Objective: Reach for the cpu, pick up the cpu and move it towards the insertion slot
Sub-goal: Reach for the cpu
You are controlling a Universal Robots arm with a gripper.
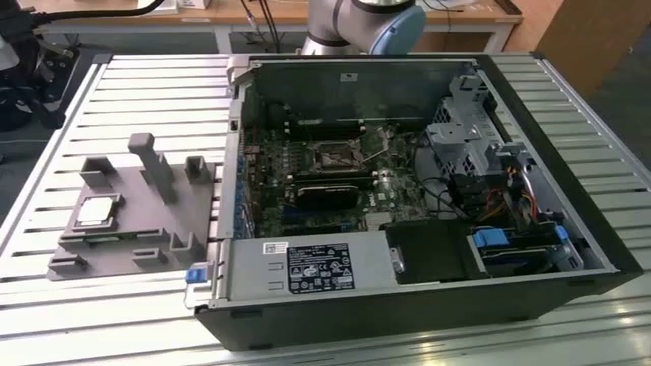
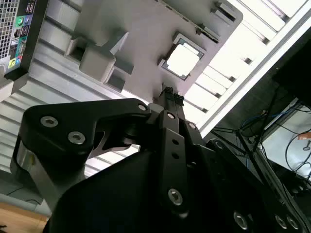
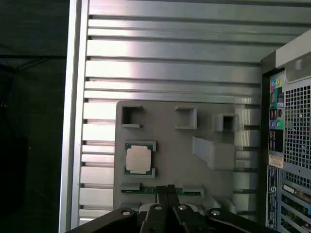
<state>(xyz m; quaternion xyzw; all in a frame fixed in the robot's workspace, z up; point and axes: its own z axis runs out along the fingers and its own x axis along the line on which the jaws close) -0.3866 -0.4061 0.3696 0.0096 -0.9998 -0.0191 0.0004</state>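
The cpu [image 1: 97, 212], a small silvery square chip with a thin green rim, lies flat in a recess of the grey fixture plate [image 1: 133, 252] at the exterior view's left. It also shows in both wrist views [image 2: 183, 60] [image 3: 139, 158]. My gripper [image 2: 168, 91] [image 3: 167, 187] hangs above the fixture, apart from the chip, with its black fingertips pressed together and nothing between them. The insertion slot [image 1: 333, 158], a dark square socket in a metal frame, sits on the green board inside the open computer case [image 1: 569, 175].
Upright grey blocks [image 1: 152, 164] rise from the fixture plate. A black card [image 1: 323, 192] lies below the socket, with a drive cage [image 1: 463, 145] and cables at the exterior view's right. The slatted metal table [image 1: 152, 84] ends close beside the fixture [image 3: 75, 145].
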